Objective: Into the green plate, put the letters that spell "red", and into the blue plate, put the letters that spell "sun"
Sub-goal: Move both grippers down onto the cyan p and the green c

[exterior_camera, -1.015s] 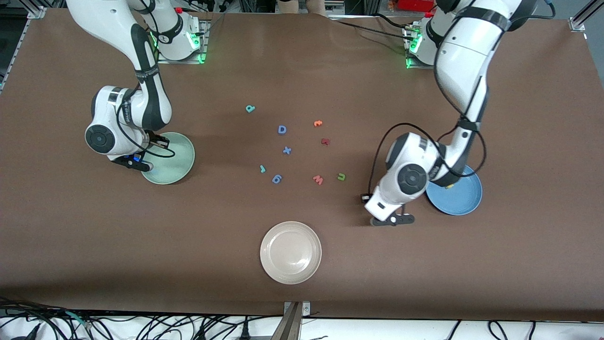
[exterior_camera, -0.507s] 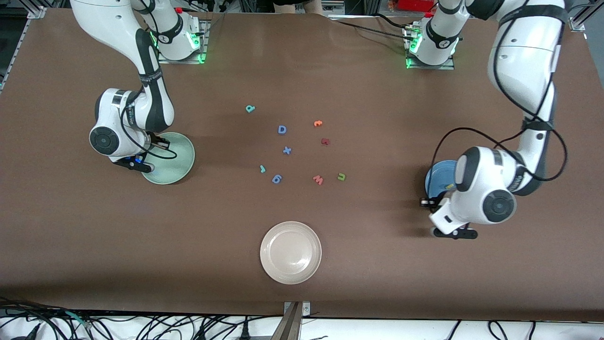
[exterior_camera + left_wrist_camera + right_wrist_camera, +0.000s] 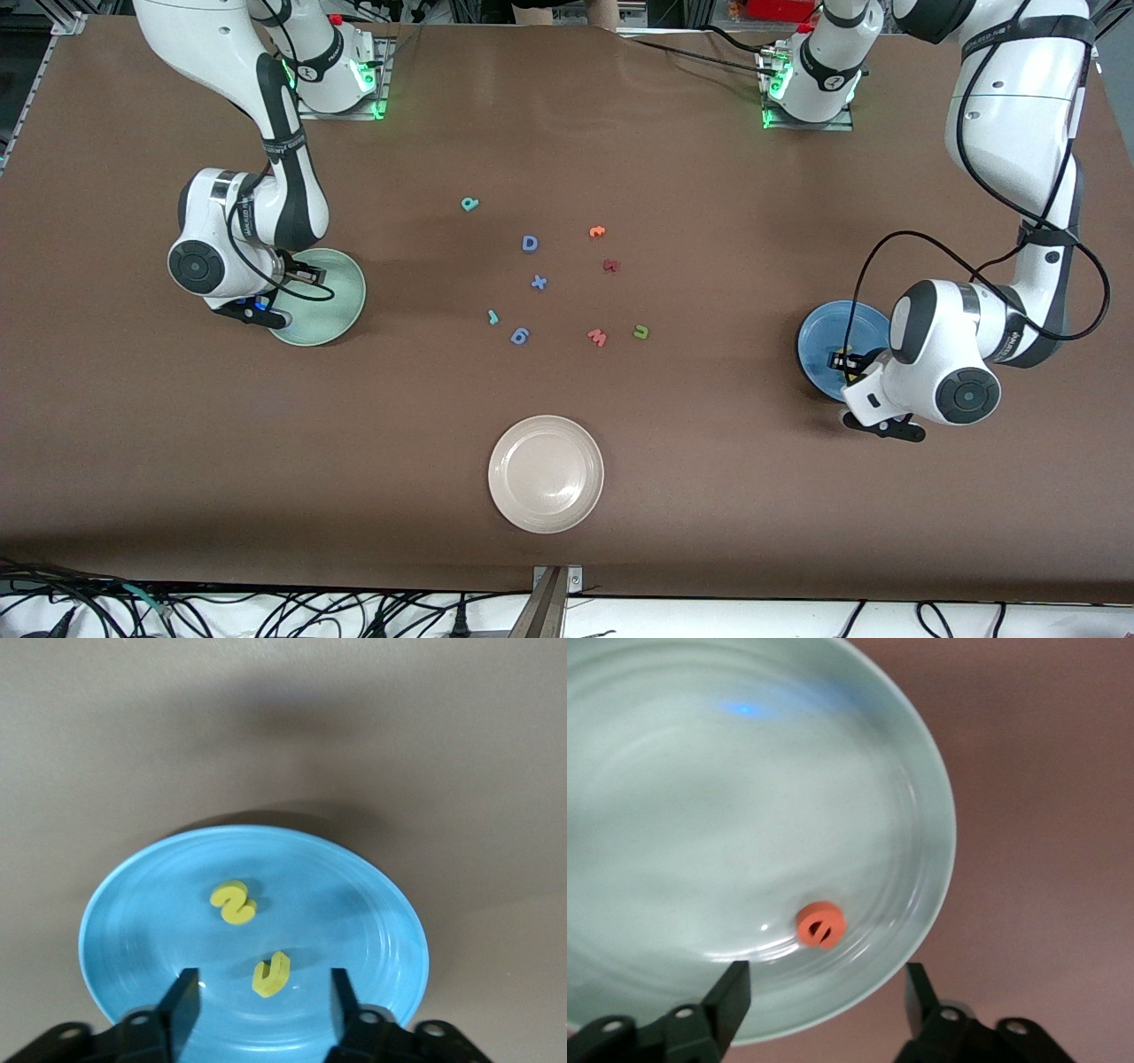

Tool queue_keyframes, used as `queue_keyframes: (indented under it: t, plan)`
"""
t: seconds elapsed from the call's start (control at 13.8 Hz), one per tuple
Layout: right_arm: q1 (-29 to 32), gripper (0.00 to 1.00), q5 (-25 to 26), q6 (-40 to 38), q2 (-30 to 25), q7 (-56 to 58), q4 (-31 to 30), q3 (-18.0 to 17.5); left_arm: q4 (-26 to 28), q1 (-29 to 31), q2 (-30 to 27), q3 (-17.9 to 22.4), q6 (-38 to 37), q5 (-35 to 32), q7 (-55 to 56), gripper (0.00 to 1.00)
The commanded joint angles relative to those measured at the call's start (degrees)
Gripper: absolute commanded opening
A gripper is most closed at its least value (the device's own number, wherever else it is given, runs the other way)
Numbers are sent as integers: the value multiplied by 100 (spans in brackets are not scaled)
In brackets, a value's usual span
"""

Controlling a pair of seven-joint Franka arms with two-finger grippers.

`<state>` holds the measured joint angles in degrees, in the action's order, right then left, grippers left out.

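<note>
Orange "e" [image 3: 820,924] shows only in right wrist view.

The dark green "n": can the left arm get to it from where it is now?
Probably yes. The dark green "n" lies alone on bare table, toward the left arm's end, and the left end effector, open over the blue plate, holds nothing.

front high overview; wrists close above plates [image 3: 312,330]
</note>
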<state>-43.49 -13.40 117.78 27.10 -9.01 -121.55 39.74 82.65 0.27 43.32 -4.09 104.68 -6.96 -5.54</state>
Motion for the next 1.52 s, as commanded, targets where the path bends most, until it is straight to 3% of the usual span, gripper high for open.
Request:
queue_keyframes:
  t: [0.0, 0.29, 0.51, 0.72, 1.09, 1.45]
  plan:
    - [-72, 92, -136, -877, -152, -397, 473, 16, -12, -45, -95, -266, -97, 62, 358, 100]
    - [-668, 92, -365, -1143, -477, -1636, 439, -72, -4, 16, -104, -1215, 253, 397, 1246, 100]
    - [-1388, 93, -654, -1126, -575, -2699, 360, -72, 93, -193, -95, -1620, 833, 380, 1897, 100]
    - [-2004, 97, -1348, -785, -522, -3430, 290, -72, 452, -685, -113, -1630, 1649, 319, 2591, 100]
    - [-2813, 98, -1629, -72, -557, -4240, -201, -89, 1919, -1089, -701, -1621, 3319, 301, 2996, 100]
    - [-3218, 98, -2148, 877, -575, -4241, -905, -107, 2053, -1433, -561, -1630, 3619, -883, 4375, 100]
